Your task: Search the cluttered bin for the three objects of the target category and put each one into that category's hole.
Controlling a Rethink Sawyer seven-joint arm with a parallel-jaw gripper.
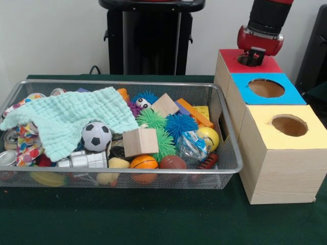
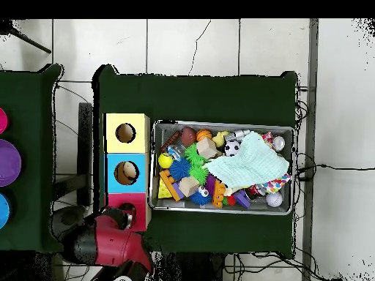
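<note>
The wire mesh bin (image 1: pixel 122 82) stands at the left, full of toys; in the overhead view (image 2: pixel 220 124) it lies at the centre. A pale yellow soft lump (image 1: pixel 118 163) lies at its front wall, next to an orange ball; it also shows in the overhead view (image 2: pixel 220 137). I make out no other bun-like toy. The red-topped box (image 1: pixel 229 60) is the farthest of three boxes on the right. My gripper (image 1: pixel 255 55) hangs right over its round hole (image 1: pixel 245 60), low at its mouth. In the overhead view the red arm (image 2: pixel 110 238) reaches the red box (image 2: pixel 139 208).
The blue-topped box (image 1: pixel 240 84) and the yellow-topped box (image 1: pixel 306 140) stand in front of the red one. A mint cloth (image 1: pixel 71 117) covers the bin's left half. A soccer ball (image 1: pixel 96 136), wooden cubes (image 1: pixel 140 142), spiky balls (image 1: pixel 181 124) and a yellow ball (image 1: pixel 208 137) crowd the bin.
</note>
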